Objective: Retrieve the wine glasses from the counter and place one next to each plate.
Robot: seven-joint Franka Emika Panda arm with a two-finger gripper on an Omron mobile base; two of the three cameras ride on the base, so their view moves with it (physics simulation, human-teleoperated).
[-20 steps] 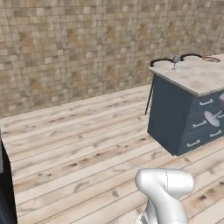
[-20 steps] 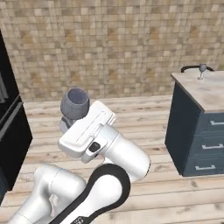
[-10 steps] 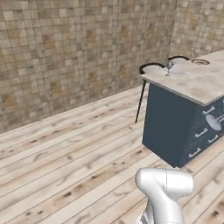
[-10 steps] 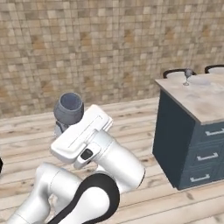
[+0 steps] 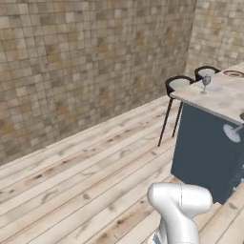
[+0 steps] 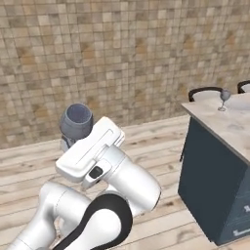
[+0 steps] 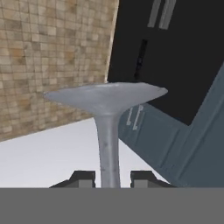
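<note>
The whole scene has slid across both base views since the earlier pictures, so the base has driven or turned; the dark blue cabinet under the worktop (image 5: pixel 224 95) now sits closer and larger, and two black stools (image 5: pixel 177 85) stand at its far end.

The tool (image 7: pixel 107 177) is closed on the thin stem of a wine glass (image 7: pixel 107 131), its two dark fingertips (image 7: pixel 83 177) on either side of the stem and the round foot spread out beyond them. In the right base view the held glass's bluish-grey bowl (image 6: pixel 76 121) rises behind the white hand.

A second wine glass (image 5: pixel 206 84) stands upright on the worktop near its far edge, beside the stools. One plate's edge (image 5: pixel 234 74) shows further back.
</note>
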